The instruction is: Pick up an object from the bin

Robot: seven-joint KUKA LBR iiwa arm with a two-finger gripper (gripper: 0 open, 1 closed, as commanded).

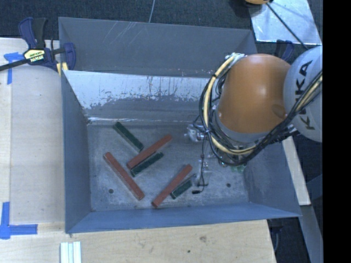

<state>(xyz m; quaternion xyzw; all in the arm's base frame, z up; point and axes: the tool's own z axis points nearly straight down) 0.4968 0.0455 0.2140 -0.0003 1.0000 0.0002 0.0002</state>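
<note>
- My claw [201, 181] hangs low in the bin; how far open it is, I cannot tell.
- A red-brown bar [173, 186] lies just beside it, its long axis aslant and its upper end nearest my claw.

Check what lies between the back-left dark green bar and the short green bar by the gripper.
Camera view: a brown bar and a dark green bar alongside it lie between them, mid-bin.

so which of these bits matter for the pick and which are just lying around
Likely in play: the tool at the bin's right side; the slanted brown bar and the short dark green bar, both nearest to it; the grey bin.

Just lying about: long brown bar at left; middle brown bar; middle green bar alongside it; back green bar.
</note>
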